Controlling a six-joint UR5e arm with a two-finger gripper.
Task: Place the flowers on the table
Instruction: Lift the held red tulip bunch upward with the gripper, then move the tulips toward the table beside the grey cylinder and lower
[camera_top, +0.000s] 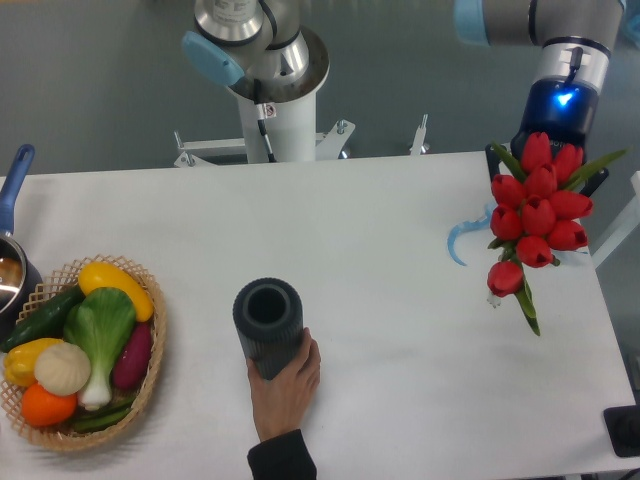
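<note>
Single fixed overhead view, looking steeply down across the whole table (350, 230), arm base at the far edge.

A white column (283, 125) stands behind the table (330, 300), topped by silver joints with light-blue caps. A black cable is seen down the column. The wrist (562, 95) above the table's right edge is silver and black, lit blue.

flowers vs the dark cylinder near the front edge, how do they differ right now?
The flowers are red with green leaves; the cylinder is dark grey. The flowers hang below the gripper at the table's right side; the cylinder stands upright, mid-front. A human hand holds the cylinder; the robot carries the flowers. Both are over the white tabletop.
</note>
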